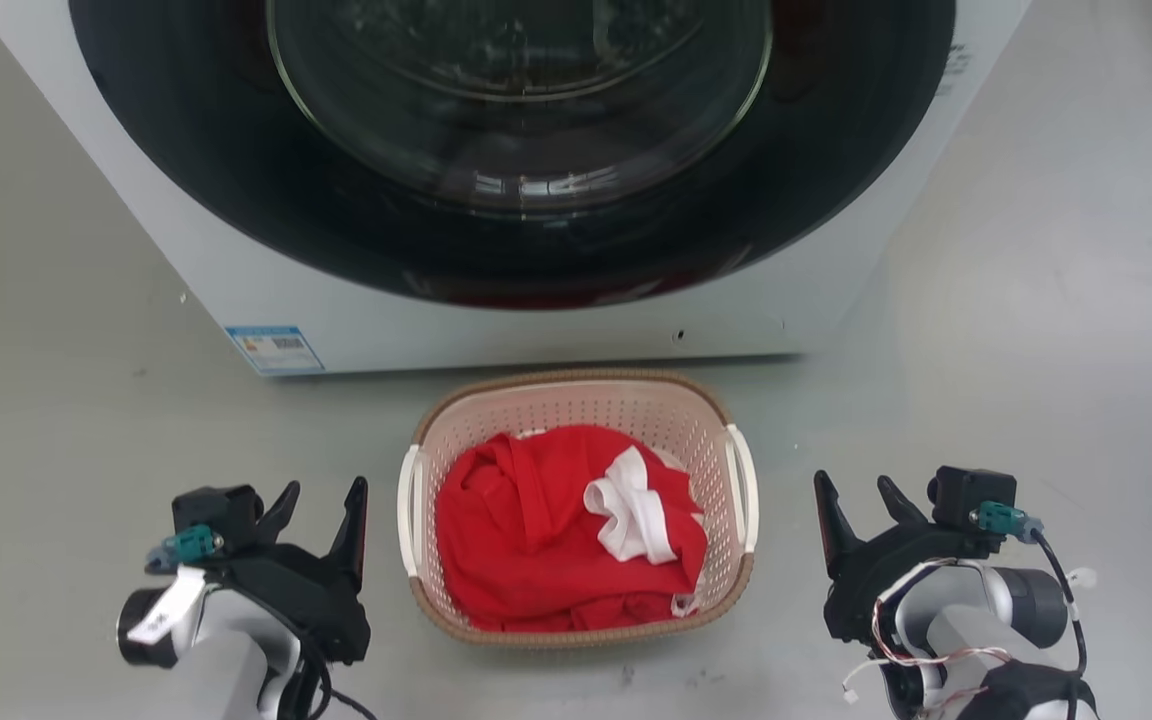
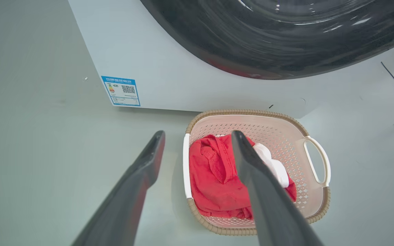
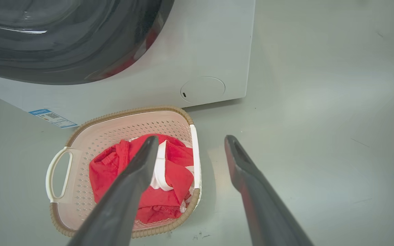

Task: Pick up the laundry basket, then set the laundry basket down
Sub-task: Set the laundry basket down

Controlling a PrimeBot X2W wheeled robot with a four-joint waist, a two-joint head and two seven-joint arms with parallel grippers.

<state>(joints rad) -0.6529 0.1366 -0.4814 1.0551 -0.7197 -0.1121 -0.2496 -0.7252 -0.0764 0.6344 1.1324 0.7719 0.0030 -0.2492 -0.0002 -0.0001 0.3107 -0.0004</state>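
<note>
**On the floor before the washing machine: basket at rest, both grippers spread wide**

On the grey floor (image 1: 1036,300), in the head view, the laundry basket (image 1: 556,405) stands just in front of the washing machine (image 1: 536,320), its far rim close to the machine's white lower panel. A red garment (image 1: 536,530) fills most of the basket, with a white piece (image 1: 626,510) lying on its right part. The white side handles (image 1: 406,510) sit on the basket's left and right walls. The left gripper (image 1: 326,485) hangs just beside the left handle, apart from it, its two dark fingers spread wide with nothing between them. The right gripper (image 1: 852,480) is near the right handle, also apart, and equally wide and unladen. A blue label (image 1: 274,349) marks the machine's lower left corner.

From the left wrist view, the left gripper (image 2: 197,133) shows its fingers far apart, one over bare floor and the other crossing in front of the red garment (image 2: 214,174). The laundry basket (image 2: 245,111) rests on the floor below the machine's panel (image 2: 169,78), its far handle (image 2: 320,160) clearly seen.

From the right wrist view, the right gripper (image 3: 191,137) is likewise wide, one finger crossing in front of the garment (image 3: 180,171), the other over the floor. The laundry basket (image 3: 132,128) sits beside the machine's round cover (image 3: 202,89).
</note>
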